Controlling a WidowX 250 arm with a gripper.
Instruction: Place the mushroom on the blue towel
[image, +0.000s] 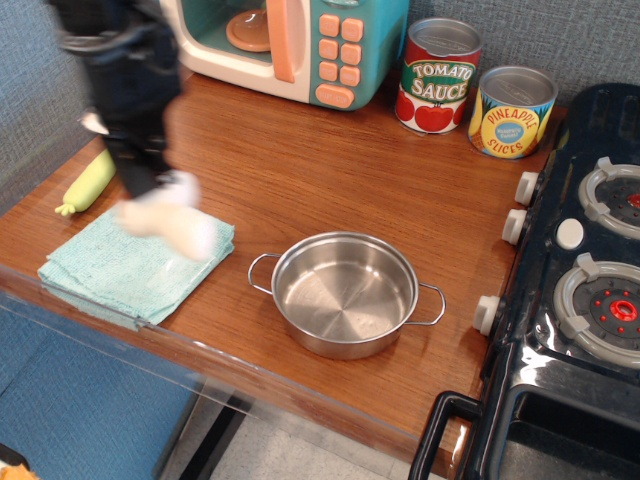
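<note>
The mushroom (172, 222) shows as a blurred white plush shape held in my gripper (150, 195), hanging over the right part of the blue towel (120, 265). Its cap is not visible. The towel is a light teal folded cloth at the table's front left. My black arm comes down from the top left and is motion-blurred. The gripper is shut on the mushroom. I cannot tell whether the mushroom touches the towel.
An empty steel pot (345, 295) stands right of the towel. A yellow-green handled spoon (88, 182) lies behind the towel, partly hidden by the arm. A toy microwave (290, 45), two cans (438, 75) and a black stove (580, 290) are at the back and right.
</note>
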